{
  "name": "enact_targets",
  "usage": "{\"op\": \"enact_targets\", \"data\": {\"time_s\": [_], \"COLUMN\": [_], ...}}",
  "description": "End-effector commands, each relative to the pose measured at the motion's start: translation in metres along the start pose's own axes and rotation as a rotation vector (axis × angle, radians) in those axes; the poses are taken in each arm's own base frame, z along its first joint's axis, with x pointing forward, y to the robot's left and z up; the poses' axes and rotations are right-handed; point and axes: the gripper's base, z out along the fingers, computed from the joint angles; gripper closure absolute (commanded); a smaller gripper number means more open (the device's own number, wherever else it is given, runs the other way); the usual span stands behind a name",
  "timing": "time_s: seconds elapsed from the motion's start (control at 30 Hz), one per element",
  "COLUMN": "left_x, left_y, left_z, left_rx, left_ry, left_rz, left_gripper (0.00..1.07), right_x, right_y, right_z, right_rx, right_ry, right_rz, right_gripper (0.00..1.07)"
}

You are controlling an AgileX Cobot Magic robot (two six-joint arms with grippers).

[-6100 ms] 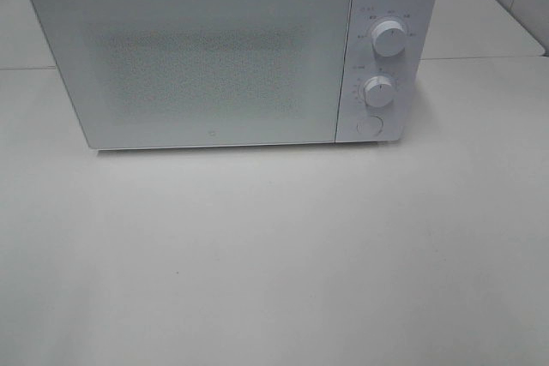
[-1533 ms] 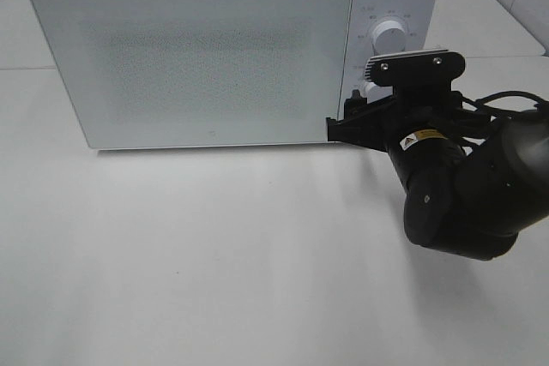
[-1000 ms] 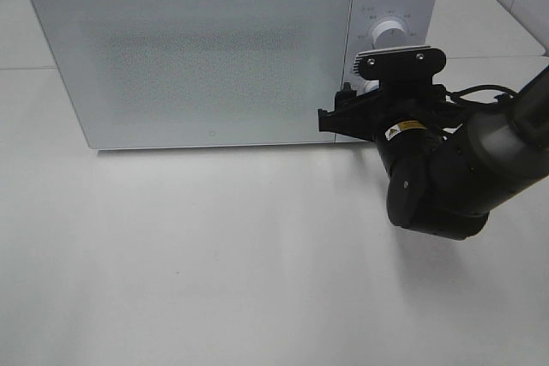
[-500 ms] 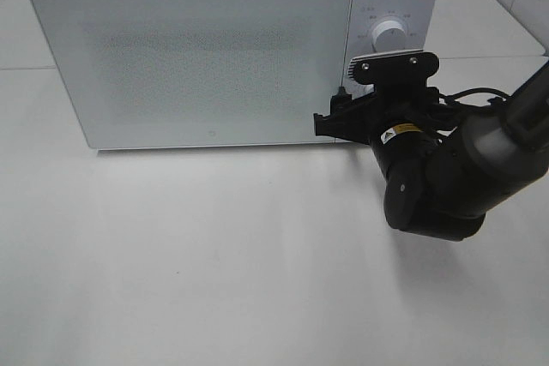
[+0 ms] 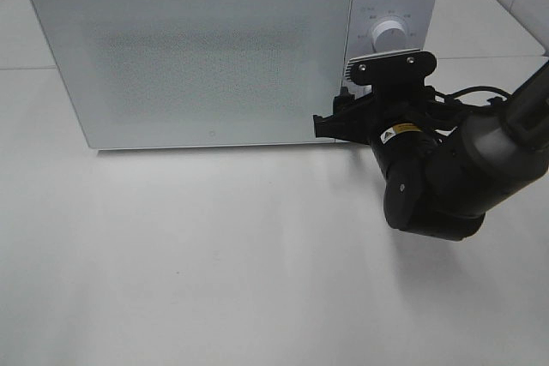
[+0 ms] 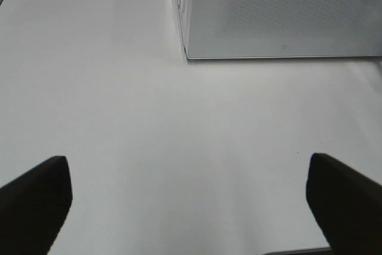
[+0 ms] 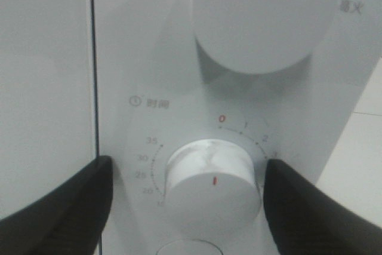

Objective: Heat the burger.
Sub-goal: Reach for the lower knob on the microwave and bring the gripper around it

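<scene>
Two grippers are shown, and neither is closed on anything. The right gripper (image 5: 333, 123) is held against the control panel of a white microwave (image 5: 206, 57) that stands on a pale table (image 5: 257, 255). In the right wrist view its two dark fingers (image 7: 71, 201) are seen spread to either side of the lower, timer knob (image 7: 212, 186). A clear gap is left between one finger and the knob, while the other finger is set just beside the knob's edge. Whether that finger touches it cannot be told. The knob is thus straddled but not clamped, and the jaws are parted.

A red mark is seen on the face of the timer knob, and a red zero is printed on the dial scale above it. The upper knob (image 7: 262, 16) is left free, well above the fingers. The rim of a round button (image 7: 188, 248) is seen just below the timer knob.

The left gripper (image 6: 188, 165) is held fairly high over bare table, near the front corner of the microwave, on the side away from the knobs. Its fingers (image 6: 36, 201) are spread wide with only table surface between them.

The microwave door (image 5: 197, 62) is shut, and its speckled glass cannot be seen through. The burger is not shown in any view, so its place cannot be told.
</scene>
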Motion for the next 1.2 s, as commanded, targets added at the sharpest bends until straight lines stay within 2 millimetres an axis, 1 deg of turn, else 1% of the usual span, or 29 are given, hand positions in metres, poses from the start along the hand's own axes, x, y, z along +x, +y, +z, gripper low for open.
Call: {"op": "enact_targets", "data": {"time_s": [0.03, 0.07, 0.1, 0.13, 0.17, 0.2, 0.23, 0.27, 0.3, 0.33, 0.37, 0.4, 0.43, 0.47, 0.5, 0.53, 0.57, 0.6, 0.67, 0.77, 0.87, 0.93, 0.97, 1.0, 1.03, 1.07, 1.1, 1.13, 1.2], "left_x": [0.000, 0.000, 0.000, 0.000, 0.000, 0.000, 0.000, 0.000, 0.000, 0.000, 0.000, 0.000, 0.000, 0.000, 0.000, 0.000, 0.000, 0.000, 0.000, 0.000, 0.000, 0.000, 0.000, 0.000, 0.000, 0.000, 0.000, 0.000, 0.000], "left_y": [-0.001, -0.001, -0.001, -0.001, -0.001, -0.001, -0.001, -0.001, -0.001, -0.001, -0.001, -0.001, -0.001, -0.001, -0.001, -0.001, -0.001, -0.001, -0.001, -0.001, -0.001, -0.001, -0.001, -0.001, -0.001, -0.001, -0.001, -0.001, -0.001], "left_z": [-0.002, -0.002, -0.002, -0.002, -0.002, -0.002, -0.002, -0.002, -0.002, -0.002, -0.002, -0.002, -0.002, -0.002, -0.002, -0.002, -0.002, -0.002, -0.002, -0.002, -0.002, -0.002, -0.002, -0.002, -0.002, -0.002, -0.002, -0.002, -0.002], "left_rx": [0.003, 0.003, 0.003, 0.003, 0.003, 0.003, 0.003, 0.003, 0.003, 0.003, 0.003, 0.003, 0.003, 0.003, 0.003, 0.003, 0.003, 0.003, 0.003, 0.003, 0.003, 0.003, 0.003, 0.003, 0.003, 0.003, 0.003, 0.003, 0.003], "left_ry": [-0.029, -0.029, -0.029, -0.029, -0.029, -0.029, -0.029, -0.029, -0.029, -0.029, -0.029, -0.029, -0.029, -0.029, -0.029, -0.029, -0.029, -0.029, -0.029, -0.029, -0.029, -0.029, -0.029, -0.029, -0.029, -0.029, -0.029, -0.029, -0.029], "left_rz": [-0.005, -0.005, -0.005, -0.005, -0.005, -0.005, -0.005, -0.005, -0.005, -0.005, -0.005, -0.005, -0.005, -0.005, -0.005, -0.005, -0.005, -0.005, -0.005, -0.005, -0.005, -0.005, -0.005, -0.005, -0.005, -0.005, -0.005, -0.005, -0.005], "left_gripper": [0.06, 0.06, 0.06, 0.06, 0.06, 0.06, 0.06, 0.06, 0.06, 0.06, 0.06, 0.06, 0.06, 0.06, 0.06, 0.06, 0.06, 0.06, 0.06, 0.06, 0.06, 0.06, 0.06, 0.06, 0.06, 0.06, 0.06, 0.06, 0.06], "right_x": [-0.015, -0.015, -0.017, -0.017, -0.019, -0.020, -0.020, -0.021, -0.022, -0.022, -0.023, -0.023, -0.024, -0.024, -0.024, -0.024, -0.024, -0.024, -0.024, -0.024, -0.025, -0.025, -0.025, -0.025, -0.025, -0.025, -0.025, -0.025, -0.025], "right_y": [-0.003, -0.003, -0.004, -0.004, -0.005, -0.005, -0.005, -0.005, -0.006, -0.006, -0.006, -0.006, -0.006, -0.006, -0.006, -0.006, -0.006, -0.006, -0.006, -0.006, -0.004, -0.003, -0.003, -0.003, -0.004, -0.004, -0.004, -0.004, -0.004], "right_z": [0.002, 0.002, 0.001, 0.001, 0.001, 0.001, 0.001, 0.001, 0.000, 0.000, 0.000, 0.000, 0.000, 0.000, 0.000, 0.000, 0.000, 0.000, 0.000, 0.000, 0.000, 0.000, 0.000, 0.000, 0.000, 0.000, 0.000, 0.000, 0.000], "right_rx": [0.043, 0.043, 0.051, 0.051, 0.061, 0.064, 0.064, 0.070, 0.075, 0.075, 0.078, 0.078, 0.084, 0.082, 0.082, 0.082, 0.082, 0.082, 0.081, 0.079, 0.060, 0.018, 0.018, 0.011, -0.003, -0.003, -0.011, -0.011, -0.049], "right_ry": [-0.130, -0.130, -0.145, -0.145, -0.168, -0.176, -0.176, -0.192, -0.204, -0.204, -0.211, -0.211, -0.225, -0.226, -0.226, -0.226, -0.226, -0.226, -0.227, -0.228, -0.234, -0.245, -0.245, -0.245, -0.246, -0.246, -0.246, -0.246, -0.246], "right_rz": [-0.012, -0.012, -0.011, -0.011, -0.013, -0.013, -0.013, -0.013, -0.022, -0.022, -0.029, -0.029, -0.041, -0.046, -0.046, -0.046, -0.046, -0.046, -0.045, -0.038, 0.010, 0.208, 0.208, 0.283, 0.431, 0.431, 0.516, 0.516, 0.836], "right_gripper": [0.46, 0.46, 0.53, 0.53, 0.59, 0.62, 0.62, 0.70, 0.73, 0.73, 0.81, 0.81, 0.88, 0.91, 0.91, 0.96, 0.98, 0.98, 1.03, 1.04, 1.03, 1.03, 1.03, 1.03, 1.03, 1.03, 1.03, 1.03, 1.03]}}
